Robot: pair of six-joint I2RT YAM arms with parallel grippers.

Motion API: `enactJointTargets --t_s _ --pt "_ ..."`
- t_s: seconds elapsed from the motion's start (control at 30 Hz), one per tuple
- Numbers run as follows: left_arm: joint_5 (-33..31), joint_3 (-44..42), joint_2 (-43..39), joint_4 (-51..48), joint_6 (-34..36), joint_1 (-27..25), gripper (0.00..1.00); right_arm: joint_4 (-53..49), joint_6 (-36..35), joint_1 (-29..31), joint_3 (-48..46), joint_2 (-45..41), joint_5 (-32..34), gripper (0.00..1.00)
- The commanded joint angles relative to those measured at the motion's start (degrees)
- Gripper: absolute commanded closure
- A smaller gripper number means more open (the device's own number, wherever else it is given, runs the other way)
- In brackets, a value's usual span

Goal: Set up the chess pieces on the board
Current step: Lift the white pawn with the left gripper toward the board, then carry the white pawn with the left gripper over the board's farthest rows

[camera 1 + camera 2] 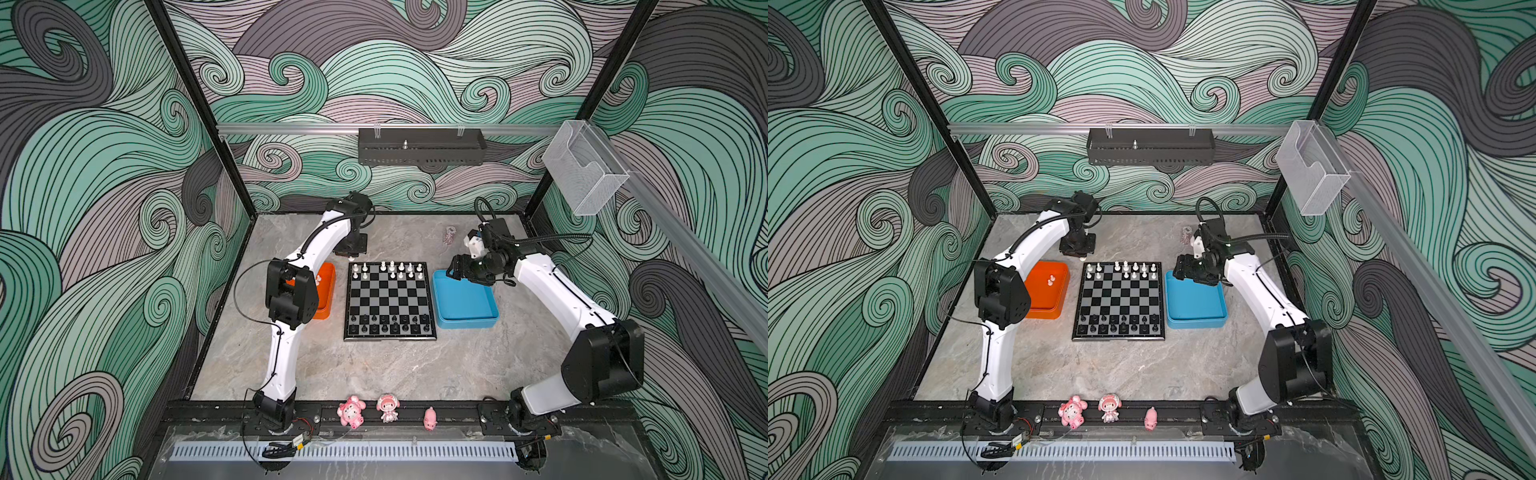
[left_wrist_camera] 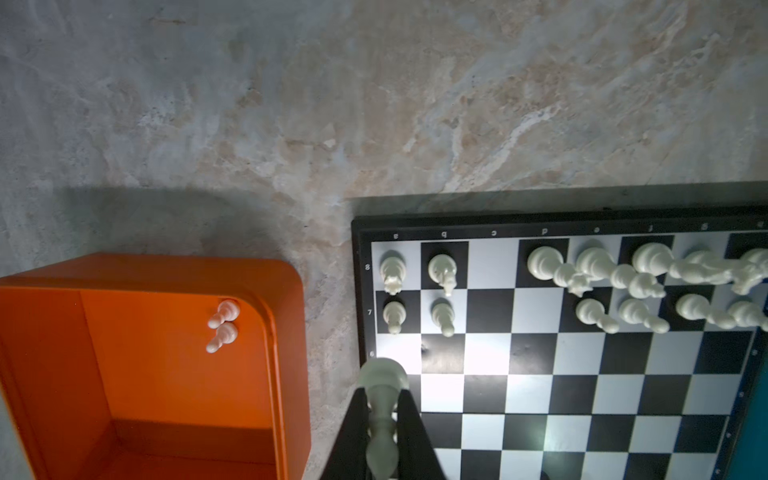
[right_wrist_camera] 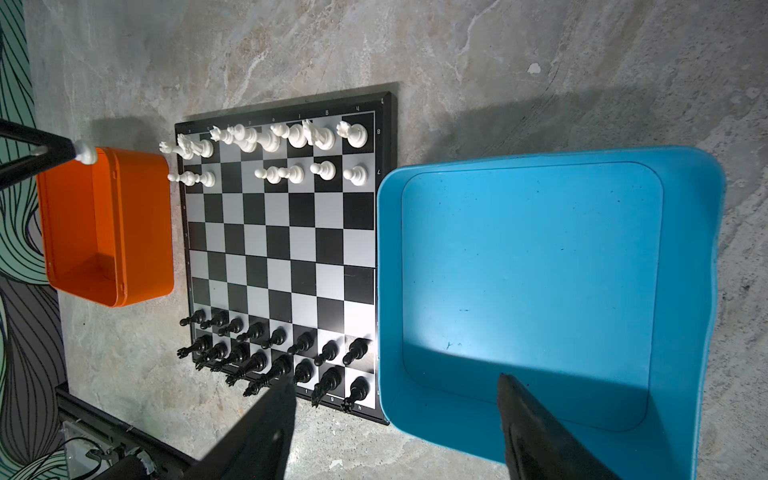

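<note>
Noted left hand (image 2: pixel 382 395) pinched shut on a blurred white chess piece (image 2: pixel 381 374), kind unreadable, near the board (image 2: pixel 582 395) at its white-row corner; right hand (image 3: pixel 395 380) spread wide, holding nothing, above the blue tray (image 3: pixel 540 249) beside the board. Logged black chess pieces (image 3: pixel 282 353) in two rows along one board edge, white rows opposite with gaps, and two white pawns (image 2: pixel 222 326) lying in the orange tray (image 2: pixel 166 374) beside the board. Located left fingertips in both top views.
</note>
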Motion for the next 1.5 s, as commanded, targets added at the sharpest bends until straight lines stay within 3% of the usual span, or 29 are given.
enactJointTargets --t_s 0.0,0.57,1.47 --pt "1.43 3.57 1.91 -3.1 -0.98 -0.87 0.87 0.39 0.21 -0.52 0.03 0.31 -0.71 0.24" --pt "7.19 8.07 7.49 -0.51 -1.25 -3.85 0.87 0.43 0.32 -0.9 0.25 1.26 -1.48 0.24" --pt "7.86 8.79 12.2 2.35 -0.89 -4.35 0.87 0.45 0.23 -1.73 0.5 2.45 -2.25 0.24"
